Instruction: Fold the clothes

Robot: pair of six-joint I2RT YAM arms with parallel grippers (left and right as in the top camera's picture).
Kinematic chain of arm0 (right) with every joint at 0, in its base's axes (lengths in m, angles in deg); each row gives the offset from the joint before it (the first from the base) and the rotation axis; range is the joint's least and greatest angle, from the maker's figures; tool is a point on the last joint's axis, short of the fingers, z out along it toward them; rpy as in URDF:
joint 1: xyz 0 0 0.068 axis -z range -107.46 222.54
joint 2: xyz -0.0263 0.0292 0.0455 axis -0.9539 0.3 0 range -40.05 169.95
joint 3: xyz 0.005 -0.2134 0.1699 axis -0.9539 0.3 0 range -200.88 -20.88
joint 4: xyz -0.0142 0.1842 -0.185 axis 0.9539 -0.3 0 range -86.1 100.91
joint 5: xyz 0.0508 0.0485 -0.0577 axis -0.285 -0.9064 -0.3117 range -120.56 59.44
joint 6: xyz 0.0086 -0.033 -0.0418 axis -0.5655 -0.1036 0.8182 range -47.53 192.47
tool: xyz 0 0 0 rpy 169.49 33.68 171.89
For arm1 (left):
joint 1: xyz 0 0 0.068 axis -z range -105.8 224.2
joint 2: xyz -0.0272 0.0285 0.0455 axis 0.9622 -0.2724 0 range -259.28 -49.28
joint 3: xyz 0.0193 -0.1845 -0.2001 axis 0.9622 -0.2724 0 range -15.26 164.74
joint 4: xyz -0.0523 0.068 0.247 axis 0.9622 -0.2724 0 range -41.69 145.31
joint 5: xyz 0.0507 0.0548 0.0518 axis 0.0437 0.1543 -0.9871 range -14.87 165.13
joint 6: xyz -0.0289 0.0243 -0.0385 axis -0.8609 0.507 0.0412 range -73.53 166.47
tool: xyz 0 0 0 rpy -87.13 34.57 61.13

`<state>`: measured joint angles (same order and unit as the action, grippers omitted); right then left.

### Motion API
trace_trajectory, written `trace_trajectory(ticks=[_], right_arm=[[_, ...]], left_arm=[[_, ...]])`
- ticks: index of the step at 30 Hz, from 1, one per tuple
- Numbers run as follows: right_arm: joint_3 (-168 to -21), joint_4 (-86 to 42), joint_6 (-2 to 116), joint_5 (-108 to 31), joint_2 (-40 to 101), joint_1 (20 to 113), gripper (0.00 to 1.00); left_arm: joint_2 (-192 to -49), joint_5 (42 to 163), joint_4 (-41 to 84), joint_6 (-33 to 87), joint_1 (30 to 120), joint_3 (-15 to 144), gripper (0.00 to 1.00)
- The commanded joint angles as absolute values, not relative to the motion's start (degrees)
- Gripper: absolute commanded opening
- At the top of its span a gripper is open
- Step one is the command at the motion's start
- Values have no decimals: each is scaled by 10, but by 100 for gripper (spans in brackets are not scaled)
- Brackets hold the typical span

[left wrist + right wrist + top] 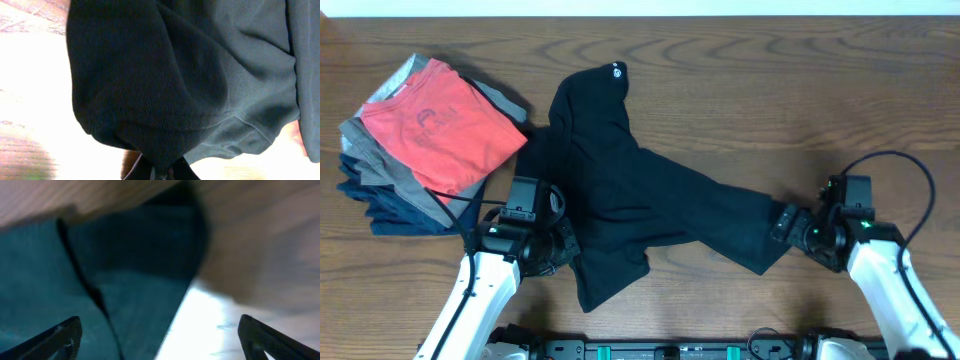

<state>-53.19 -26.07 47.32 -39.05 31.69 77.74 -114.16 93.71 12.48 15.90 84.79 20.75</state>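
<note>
The wooden desk (770,90) is carrying everything. The black garment (620,180) is lying crumpled on it, white logo (617,71) at the far end, one sleeve (730,220) trailing right. A folded stack (380,190), topped by a red-orange shirt (440,125), is sitting just left of the garment. The left claw (157,172) is clenching the garment's near-left edge. The right claw (160,340) is gaping wide at the sleeve's end, gripping nothing.

Markings, overhead view:
- black garment (610,190): one small white round logo (616,71) near its far end, too small to read.
- red-orange shirt (442,125): faint darker arched print (432,116), no letters legible.

No readable text or numbers anywhere.
</note>
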Motion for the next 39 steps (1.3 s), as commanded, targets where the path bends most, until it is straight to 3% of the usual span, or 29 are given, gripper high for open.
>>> trace_trajectory(ticks=[1,11,18,20,27,30,39], right_arm=[[-537,-263,503,-483,353,777,96],[-537,-290,553,-566,437,745,95],[-537,-330,548,-569,440,712,80],[-537,-335,545,-569,440,711,73],[-537,-326,528,-569,440,711,20],[-537,-313,528,-569,440,711,3],[-585,-234,516,-603,429,728,1]], left_arm=[[-1142,922,125,169,845,209,6],[-1144,921,127,169,845,209,6],[-1144,921,127,169,845,209,6],[-1144,920,127,169,845,209,6],[-1144,919,127,169,845,209,6],[-1144,919,127,169,845,209,6],[-1144,920,127,169,845,209,6]])
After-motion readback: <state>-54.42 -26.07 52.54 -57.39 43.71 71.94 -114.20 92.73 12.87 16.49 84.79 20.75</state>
